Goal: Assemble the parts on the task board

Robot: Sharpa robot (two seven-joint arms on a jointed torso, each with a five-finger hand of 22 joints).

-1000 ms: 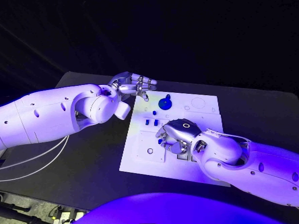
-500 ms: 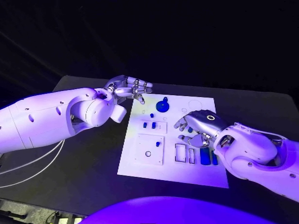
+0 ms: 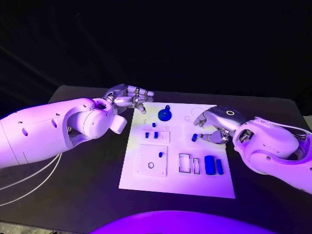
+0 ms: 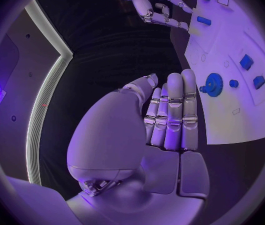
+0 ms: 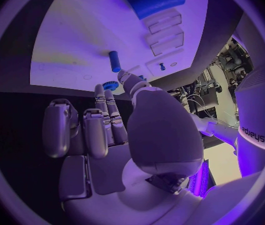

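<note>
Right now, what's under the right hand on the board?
Under the right hand a small blue peg lies on the board by its fingertips. The board directly beneath the palm is covered, so anything there is hidden.

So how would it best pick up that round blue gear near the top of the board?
Probably from straight above, fingers pinching opposite sides of the rim. The gear lies flat on the board, so only its edge and the small knob beside it offer purchase. The left hand hovers nearest.
</note>
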